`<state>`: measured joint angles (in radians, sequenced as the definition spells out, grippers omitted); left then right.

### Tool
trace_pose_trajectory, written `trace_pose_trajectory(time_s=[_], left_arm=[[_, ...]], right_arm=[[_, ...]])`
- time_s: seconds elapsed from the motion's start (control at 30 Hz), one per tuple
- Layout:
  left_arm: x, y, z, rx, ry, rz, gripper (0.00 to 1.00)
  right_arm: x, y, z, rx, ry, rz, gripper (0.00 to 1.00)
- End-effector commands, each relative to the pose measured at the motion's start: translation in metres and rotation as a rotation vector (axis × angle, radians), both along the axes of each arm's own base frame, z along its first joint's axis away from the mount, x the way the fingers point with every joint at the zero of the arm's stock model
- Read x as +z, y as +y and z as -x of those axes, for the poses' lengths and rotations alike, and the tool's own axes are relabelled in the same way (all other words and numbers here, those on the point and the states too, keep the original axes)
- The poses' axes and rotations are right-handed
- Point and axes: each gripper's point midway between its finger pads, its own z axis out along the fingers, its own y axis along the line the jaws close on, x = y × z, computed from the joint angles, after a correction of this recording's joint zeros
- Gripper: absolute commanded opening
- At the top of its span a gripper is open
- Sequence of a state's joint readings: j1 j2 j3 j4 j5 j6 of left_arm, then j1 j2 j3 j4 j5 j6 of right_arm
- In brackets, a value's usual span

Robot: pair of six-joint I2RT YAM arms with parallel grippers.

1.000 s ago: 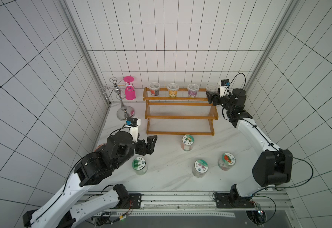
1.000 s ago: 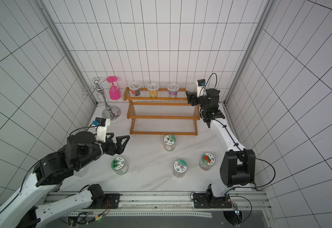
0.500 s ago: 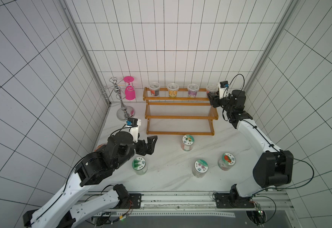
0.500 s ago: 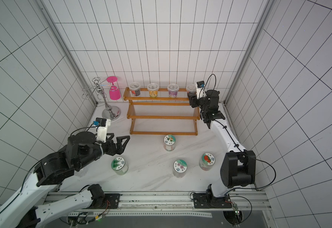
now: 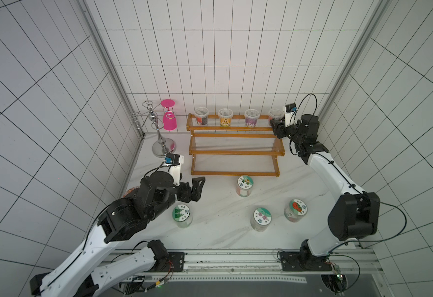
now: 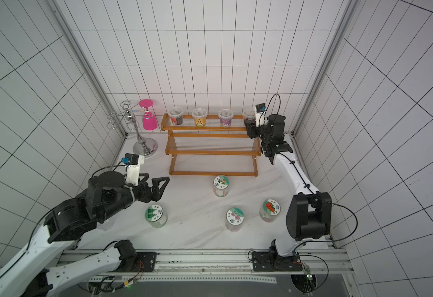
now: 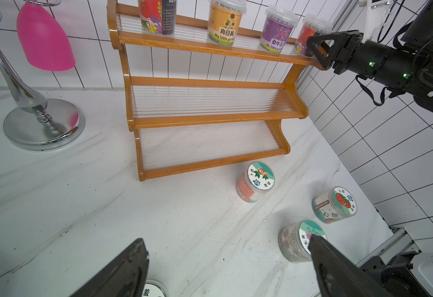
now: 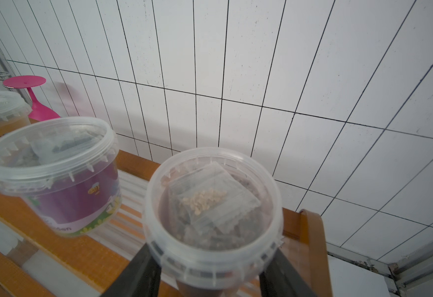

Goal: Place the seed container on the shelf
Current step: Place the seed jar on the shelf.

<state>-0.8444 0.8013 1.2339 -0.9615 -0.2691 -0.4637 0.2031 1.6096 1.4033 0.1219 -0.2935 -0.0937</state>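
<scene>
Far left, I see the chrome glass stand (image 5: pixel 163 149) on the bench (image 5: pixel 218 231) by the wall, with a pink glass (image 5: pixel 169 120) hanging upside down from it. In front of it my left tool (image 7: pixel 227 238) hangs over the bench with its fingers spread wide and only bare marble between them. A jar with a green tree lid (image 5: pixel 182 214) stands just beside and below that tool. Further along, the shelf (image 5: pixel 234 153) stands against the back wall. Its two lower tiers are bare, and on the top tier three tubs stand in a row: a dark-labelled tub (image 5: pixel 201 116), a yellow tub (image 5: pixel 225 117) and a purple tub (image 5: pixel 252 118). On the bench in front of the shelf stand an orange-fruit jar (image 5: pixel 245 183), a flower-lid jar (image 5: pixel 262 216) and a tomato-lid jar (image 5: pixel 297 208), all upright and apart from one another. At the right end of the top tier sits the seed container (image 8: pixel 212 205), upright, a clear tub with a small packet of pale seeds visible through its lid. It is next to the purple tub without touching it. My right tool (image 8: pixel 210 254) pinches it, one black finger against each side below the rim. I cannot tell whether its base bears fully on the rods.
</scene>
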Motion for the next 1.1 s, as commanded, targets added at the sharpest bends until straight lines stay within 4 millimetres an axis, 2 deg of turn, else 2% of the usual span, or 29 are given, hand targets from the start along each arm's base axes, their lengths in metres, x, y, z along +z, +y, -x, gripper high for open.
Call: trace_pose_trajectory(time_s=[0.0,0.27,0.47,0.63,0.77,0.87,1.07], left_arm=[[0.002,0.000,0.000,0.002,-0.010,0.011,0.98],[0.001,0.004,0.001,0.010,-0.012,0.009,0.98],[-0.001,0.002,0.001,0.004,-0.007,0.004,0.98],[-0.006,0.001,0.000,0.003,-0.005,-0.007,0.98],[-0.012,0.001,-0.001,0.002,-0.003,-0.017,0.99],[-0.016,0.000,-0.001,0.000,0.000,-0.026,0.99],[-0.024,-0.002,-0.003,-0.009,-0.003,-0.043,0.98]], right_arm=[[-0.008,-0.001,-0.009,-0.015,0.040,0.016,0.59],[-0.008,0.000,-0.010,-0.008,0.053,0.025,0.60],[0.004,-0.002,0.006,-0.005,0.041,0.010,0.70],[0.016,-0.010,0.033,-0.039,0.065,-0.056,0.75],[0.013,-0.013,0.061,-0.048,0.118,-0.106,0.79],[-0.002,-0.011,0.085,-0.062,0.214,-0.129,0.81],[-0.050,0.009,0.147,-0.033,0.431,-0.088,0.86]])
